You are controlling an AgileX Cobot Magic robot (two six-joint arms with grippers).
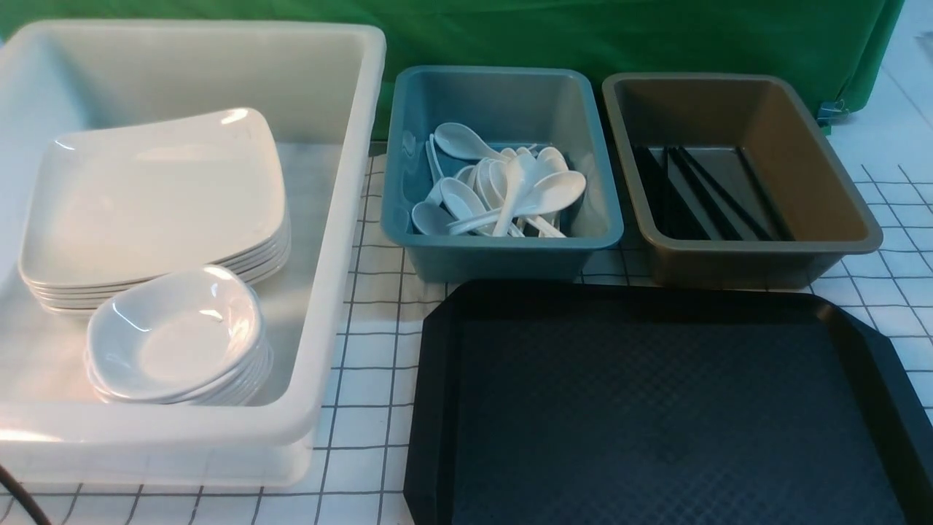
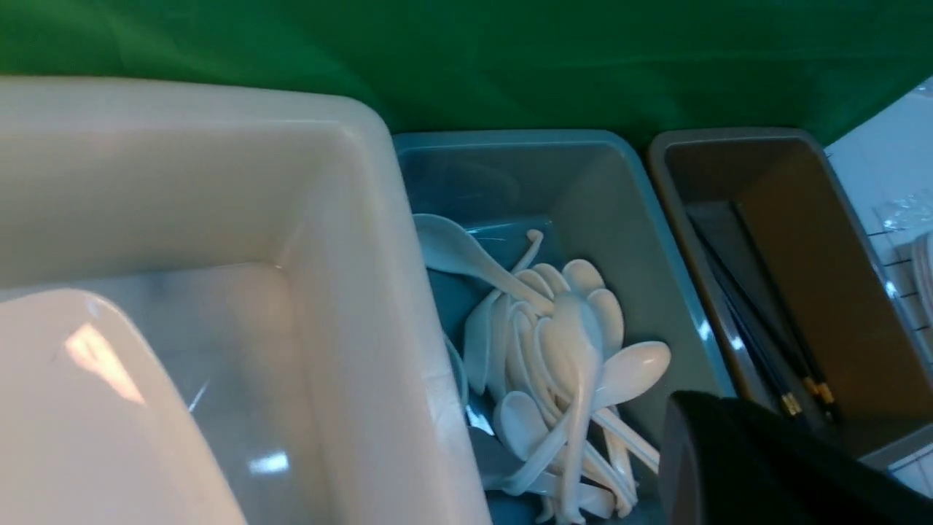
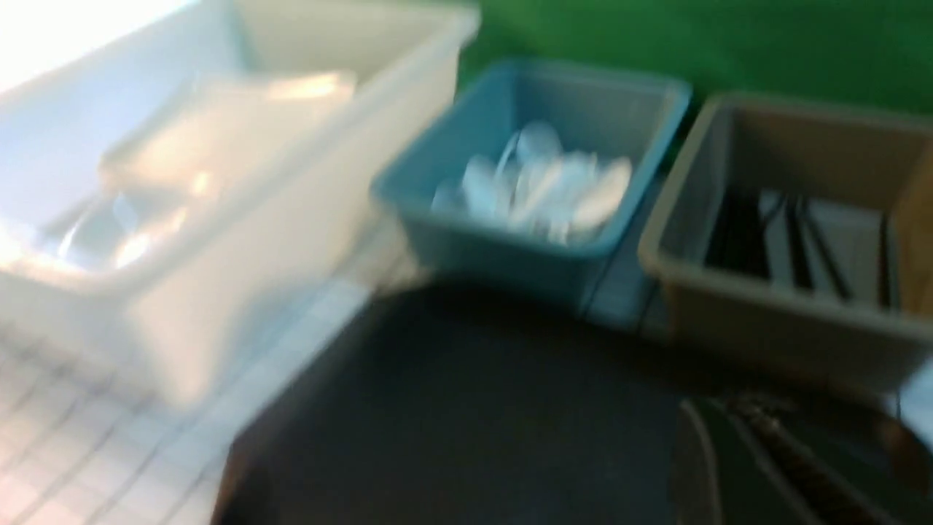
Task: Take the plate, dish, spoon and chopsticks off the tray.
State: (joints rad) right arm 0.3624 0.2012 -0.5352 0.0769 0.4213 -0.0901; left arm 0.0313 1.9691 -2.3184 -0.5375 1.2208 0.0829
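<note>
Inspection finding: the large black rectangular plastic tray (image 1: 656, 408) with cut corners is lying bare on the grid-patterned counter (image 1: 364, 350), its diamond-textured floor carrying nothing.

- **Location of the task's things:** The glossy white square plates (image 1: 153, 197) and the small white rounded-square dishes (image 1: 175, 335) are sitting stacked in the big white plastic tub (image 1: 342, 240), left of the tray. The white plastic soup spoons (image 1: 510, 193) are lying heaped in the teal plastic bin (image 1: 503, 255), just behind the tray. The thin black chopsticks (image 1: 700, 193) are lying in the brown plastic bin (image 1: 736, 259), behind the tray's right half.
- **Grippers:** The left gripper (image 2: 743, 467) is showing only as a dark edge in its wrist view. The right gripper (image 3: 773, 459) is blurred in its own. Both are clenched, and nothing can be seen held in either.
- **Step in hand, as judged:** Clearing appears finished, and only parking the arms is remaining. Doing this well means lifting clear of the bin rims before swinging away from the tray, so that no stack or heap is getting knocked.
- **Counts:** There are one tray, one tub and two bins. The plates number about six and the dishes about five. The spoons number roughly ten, though the overlap is preventing an exact figure. The chopsticks are several, too dark to count.
</note>
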